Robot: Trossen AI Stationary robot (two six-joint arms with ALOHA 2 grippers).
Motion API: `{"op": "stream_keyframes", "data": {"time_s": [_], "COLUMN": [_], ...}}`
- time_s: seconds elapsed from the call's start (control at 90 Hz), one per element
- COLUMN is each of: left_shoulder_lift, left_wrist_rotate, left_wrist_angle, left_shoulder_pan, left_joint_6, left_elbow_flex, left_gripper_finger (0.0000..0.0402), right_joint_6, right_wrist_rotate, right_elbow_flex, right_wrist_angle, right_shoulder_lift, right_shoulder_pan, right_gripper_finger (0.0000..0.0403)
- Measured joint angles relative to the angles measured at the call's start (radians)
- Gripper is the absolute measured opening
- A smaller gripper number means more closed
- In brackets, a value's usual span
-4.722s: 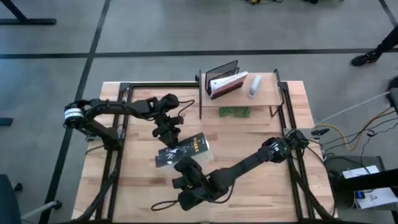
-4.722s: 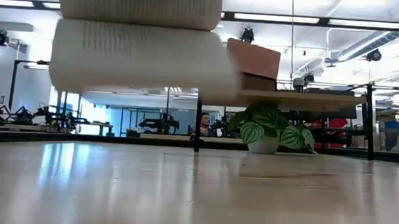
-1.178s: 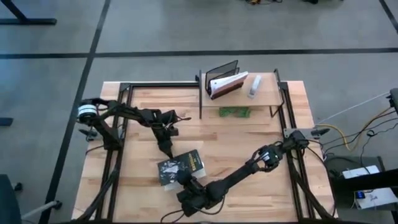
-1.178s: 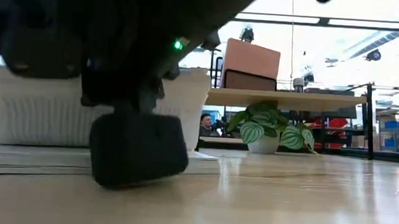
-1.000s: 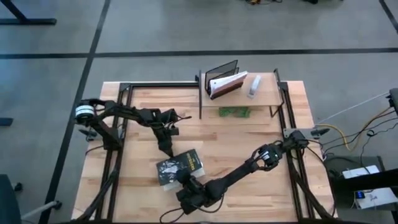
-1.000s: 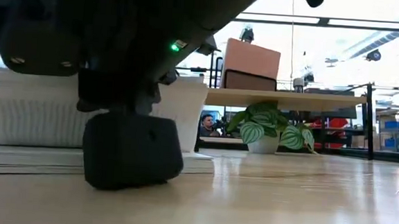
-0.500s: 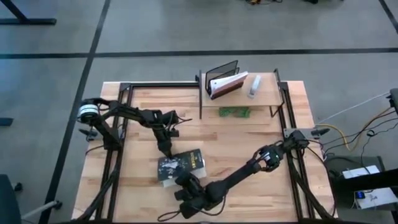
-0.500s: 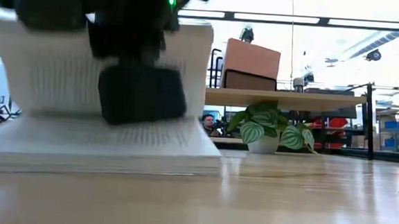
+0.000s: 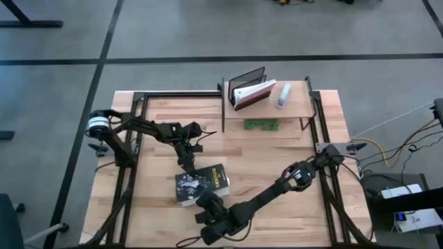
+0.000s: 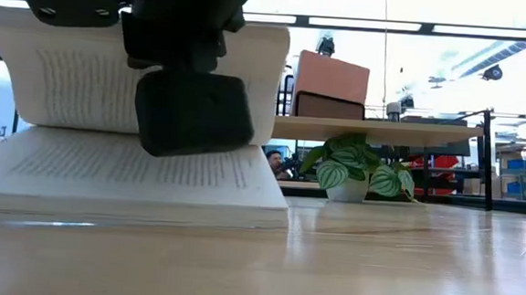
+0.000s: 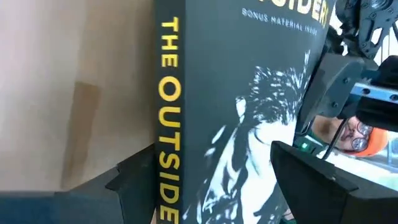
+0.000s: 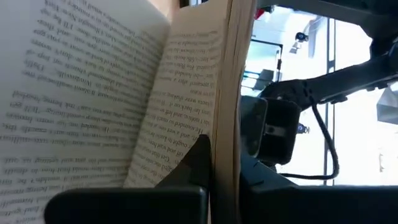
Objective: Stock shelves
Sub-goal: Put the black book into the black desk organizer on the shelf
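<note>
A black paperback [image 9: 202,183] with yellow spine lettering [image 11: 169,112] lies near the table's middle, partly opened. Its lower pages [image 10: 124,180] rest flat on the table and its upper part [image 10: 75,86] is raised. My right gripper [image 9: 208,202] is at the book's near edge, shut on that upper part. My left gripper [image 9: 187,167] is open at the book's far-left end, one finger beside the spine [image 11: 134,180] and one over the cover [image 11: 311,177]. The shelves [image 9: 296,105] stand at the far right. My right gripper pinches the book's upper bundle of pages and cover [image 12: 229,106] at its near page edge. One finger [image 12: 198,155] lies between the pages and the other is outside the cover. It comes level from the table's near side. That part is lifted; the lower pages stay on the table. My left gripper: I cannot tell whether its fingers touch the book.
On the shelves stand a black wire rack [image 9: 248,77] with a book [image 9: 253,93] leaning in it, and a white bottle [image 9: 283,95]. A green potted plant [image 10: 353,171] sits under the board. Black frame rails [image 9: 131,159] run along the table's left and right sides.
My right gripper has risen from table level at the book's near edge, taking the upper pages and cover up with it. The book, already partly open a second ago, has opened a little further along its page edge, while its lower pages have stayed on the table.
</note>
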State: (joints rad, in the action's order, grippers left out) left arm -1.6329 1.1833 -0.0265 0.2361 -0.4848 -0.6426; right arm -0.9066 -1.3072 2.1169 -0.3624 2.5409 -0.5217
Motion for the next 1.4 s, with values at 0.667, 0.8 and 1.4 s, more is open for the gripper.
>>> {"op": "stream_keyframes", "data": {"time_s": [0.667,0.8,1.4], "left_shoulder_lift": [0.018,0.019,0.018], "left_wrist_rotate": [0.010,0.007,-0.110], "left_wrist_angle": [0.008,0.008,0.002], "left_shoulder_pan": [-0.057,-0.060,-0.067], "left_joint_6": [-0.031,-0.032,0.032], "left_elbow_flex": [-0.032,-0.032,-0.030], "left_gripper_finger": [0.0272,0.0272,0.0084], "right_joint_6": [0.203,0.200,0.181], "right_wrist_rotate": [0.258,0.249,0.313], "right_elbow_flex": [-0.032,-0.035,-0.037], "right_wrist_angle": [-0.030,-0.029,-0.009], "right_shoulder_lift": [-0.001,-0.001,-0.001], "right_shoulder_pan": [0.002,0.002,0.018], "right_gripper_finger": [0.0000,0.0000,0.0000]}}
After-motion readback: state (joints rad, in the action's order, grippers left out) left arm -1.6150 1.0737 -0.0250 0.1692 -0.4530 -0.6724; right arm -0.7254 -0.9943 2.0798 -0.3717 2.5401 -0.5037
